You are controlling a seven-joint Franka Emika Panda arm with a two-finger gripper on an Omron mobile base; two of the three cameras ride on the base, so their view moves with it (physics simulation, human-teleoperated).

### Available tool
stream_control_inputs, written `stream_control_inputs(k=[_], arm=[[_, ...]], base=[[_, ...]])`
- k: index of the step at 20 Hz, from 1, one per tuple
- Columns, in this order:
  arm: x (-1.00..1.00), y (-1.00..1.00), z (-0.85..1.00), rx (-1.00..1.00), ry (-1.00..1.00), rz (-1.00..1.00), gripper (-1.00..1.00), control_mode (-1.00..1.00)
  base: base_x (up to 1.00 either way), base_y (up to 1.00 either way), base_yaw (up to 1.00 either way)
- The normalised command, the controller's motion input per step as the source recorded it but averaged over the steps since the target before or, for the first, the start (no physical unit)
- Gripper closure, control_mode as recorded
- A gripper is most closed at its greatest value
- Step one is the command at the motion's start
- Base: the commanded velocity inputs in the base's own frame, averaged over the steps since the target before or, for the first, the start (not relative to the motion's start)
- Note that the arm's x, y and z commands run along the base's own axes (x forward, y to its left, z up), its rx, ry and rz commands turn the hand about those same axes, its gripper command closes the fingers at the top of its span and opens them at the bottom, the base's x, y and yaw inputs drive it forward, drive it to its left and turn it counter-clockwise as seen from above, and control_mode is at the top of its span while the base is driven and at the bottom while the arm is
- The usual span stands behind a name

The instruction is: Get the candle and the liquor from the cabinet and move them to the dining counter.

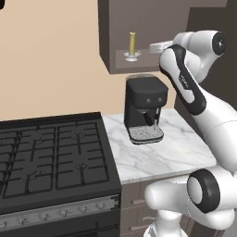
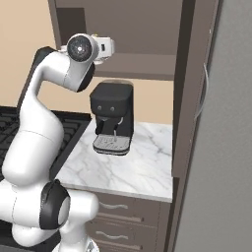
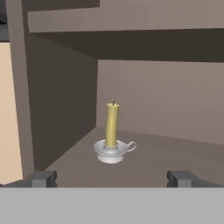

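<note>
The candle (image 3: 112,124) is a slim pale-yellow stick standing upright in a small silvery dish holder on the lower shelf of the open brown cabinet (image 3: 61,100). It stands alone near the shelf's left wall. My gripper (image 3: 113,179) is open, level with the shelf and a short way in front of the candle, which sits centred between the two dark fingertips (image 3: 43,178). In the left base view the candle (image 1: 132,44) stands just left of my hand (image 1: 159,46) at the cabinet (image 1: 111,28) opening. The liquor and the dining counter are out of view.
A black coffee machine (image 1: 144,109) sits directly below the cabinet on a small marble counter (image 1: 166,155). A black gas stove (image 1: 51,152) lies to its left. The open cabinet door (image 2: 189,88) with a long silver handle stands to my right, beside brown drawers (image 2: 123,211).
</note>
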Motion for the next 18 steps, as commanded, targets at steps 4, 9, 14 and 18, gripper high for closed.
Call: stream_control_inputs(k=[4,9,14,18], arm=[[0.31,-0.01,-0.01,0.0,0.0,0.0,-1.0,-1.0],[0.48,0.0,0.0,0.0,0.0,0.0,-1.0,-1.0],[0.15,-0.02,-0.01,0.0,0.01,0.01,-1.0,-1.0],[0.24,0.01,0.0,0.0,0.03,0.0,-1.0,-1.0]], base=[[0.0,0.0,0.0],[0.0,0.0,0.0],[0.0,0.0,0.0],[0.0,0.0,0.0]])
